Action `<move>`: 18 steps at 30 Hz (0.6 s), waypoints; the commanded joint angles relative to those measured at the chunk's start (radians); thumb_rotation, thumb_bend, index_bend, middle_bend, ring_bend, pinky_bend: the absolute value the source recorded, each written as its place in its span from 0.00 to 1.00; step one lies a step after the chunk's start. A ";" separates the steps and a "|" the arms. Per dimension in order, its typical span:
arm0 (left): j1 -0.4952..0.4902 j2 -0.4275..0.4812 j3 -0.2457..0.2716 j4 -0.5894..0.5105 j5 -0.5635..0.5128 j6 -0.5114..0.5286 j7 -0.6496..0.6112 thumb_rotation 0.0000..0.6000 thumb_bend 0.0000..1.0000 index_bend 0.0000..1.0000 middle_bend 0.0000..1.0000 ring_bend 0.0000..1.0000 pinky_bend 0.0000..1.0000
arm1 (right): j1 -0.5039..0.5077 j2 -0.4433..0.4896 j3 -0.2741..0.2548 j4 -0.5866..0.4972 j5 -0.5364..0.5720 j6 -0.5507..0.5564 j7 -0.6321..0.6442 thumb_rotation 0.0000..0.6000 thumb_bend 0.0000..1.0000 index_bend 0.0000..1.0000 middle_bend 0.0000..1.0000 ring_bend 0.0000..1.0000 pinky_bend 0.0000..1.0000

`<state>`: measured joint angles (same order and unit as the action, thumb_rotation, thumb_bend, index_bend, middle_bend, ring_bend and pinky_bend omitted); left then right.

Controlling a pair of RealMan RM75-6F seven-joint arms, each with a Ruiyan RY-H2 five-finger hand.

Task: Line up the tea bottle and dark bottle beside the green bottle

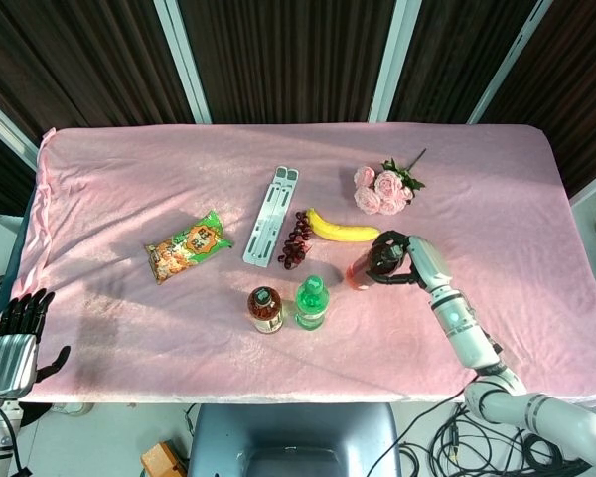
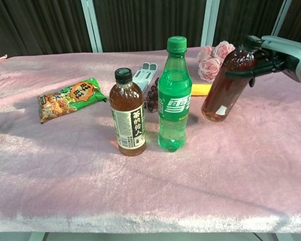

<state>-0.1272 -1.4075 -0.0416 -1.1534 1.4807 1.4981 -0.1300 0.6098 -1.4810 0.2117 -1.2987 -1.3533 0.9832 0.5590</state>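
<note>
Banana [image 1: 338, 231] and grapes [image 1: 297, 238] sit behind the green bottle, roses [image 1: 380, 189] behind the dark bottle [image 2: 227, 84], which your right hand [image 2: 271, 55] grips near the cap, tilted, right of the green bottle [image 2: 174, 94] and tea bottle [image 2: 128, 113]. Only the head view shows your left hand [image 1: 15, 333], fingers spread and holding nothing, off the surface [image 1: 129, 169].

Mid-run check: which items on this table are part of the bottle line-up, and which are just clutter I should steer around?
In the job:
- dark bottle, tilted, gripped near the neck by the right hand
- tea bottle, upright beside the green bottle

Just lying about:
- snack packet
- white stand
- grapes
- banana
- pink roses
- left hand, idle off the table's edge
</note>
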 commanded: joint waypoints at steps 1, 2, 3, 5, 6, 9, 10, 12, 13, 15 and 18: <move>-0.001 -0.002 -0.002 0.001 0.001 -0.002 0.003 1.00 0.28 0.00 0.03 0.00 0.00 | -0.057 0.081 -0.070 -0.129 -0.060 0.044 -0.046 1.00 0.38 1.00 0.63 0.57 0.71; -0.002 -0.002 -0.002 0.001 0.001 -0.004 0.003 1.00 0.28 0.00 0.03 0.00 0.00 | -0.059 0.088 -0.076 -0.145 -0.060 0.041 -0.051 1.00 0.38 1.00 0.63 0.57 0.71; -0.003 -0.003 -0.003 0.001 0.000 -0.007 0.004 1.00 0.28 0.00 0.03 0.00 0.00 | -0.060 0.092 -0.081 -0.163 -0.060 0.034 -0.058 1.00 0.38 1.00 0.63 0.57 0.71; -0.005 -0.004 -0.004 0.001 0.001 -0.010 0.007 1.00 0.28 0.00 0.03 0.00 0.00 | -0.057 0.095 -0.086 -0.182 -0.056 0.024 -0.078 1.00 0.38 1.00 0.63 0.57 0.71; -0.006 -0.005 -0.004 0.001 0.002 -0.012 0.008 1.00 0.28 0.00 0.03 0.00 0.00 | -0.055 0.091 -0.087 -0.188 -0.052 0.020 -0.093 1.00 0.38 1.00 0.63 0.57 0.71; -0.007 -0.005 -0.003 0.000 0.005 -0.014 0.010 1.00 0.28 0.00 0.03 0.00 0.00 | -0.047 0.082 -0.083 -0.202 -0.040 0.007 -0.114 1.00 0.38 1.00 0.63 0.57 0.71; -0.006 -0.004 -0.004 0.000 0.005 -0.015 0.009 1.00 0.28 0.00 0.03 0.00 0.00 | -0.046 0.079 -0.080 -0.203 -0.038 0.007 -0.121 1.00 0.38 1.00 0.63 0.57 0.71; -0.006 -0.004 -0.004 0.000 0.004 -0.016 0.008 1.00 0.28 0.00 0.03 0.00 0.00 | -0.043 0.074 -0.078 -0.209 -0.035 0.005 -0.127 1.00 0.38 1.00 0.63 0.57 0.71; -0.006 -0.003 -0.005 0.000 0.003 -0.017 0.005 1.00 0.28 0.00 0.03 0.00 0.00 | -0.041 0.074 -0.078 -0.214 -0.035 0.002 -0.131 1.00 0.38 1.00 0.63 0.57 0.71; -0.006 -0.002 -0.005 0.001 0.003 -0.019 0.002 1.00 0.29 0.00 0.03 0.00 0.00 | -0.038 0.070 -0.076 -0.219 -0.032 0.000 -0.139 1.00 0.38 1.00 0.63 0.57 0.71; -0.005 -0.001 -0.005 0.000 0.004 -0.021 -0.002 1.00 0.29 0.00 0.03 0.00 0.00 | -0.034 0.061 -0.071 -0.219 -0.025 -0.001 -0.150 1.00 0.38 1.00 0.63 0.57 0.71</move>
<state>-0.1326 -1.4084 -0.0464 -1.1530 1.4845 1.4774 -0.1316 0.5746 -1.4176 0.1396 -1.5180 -1.3803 0.9826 0.4107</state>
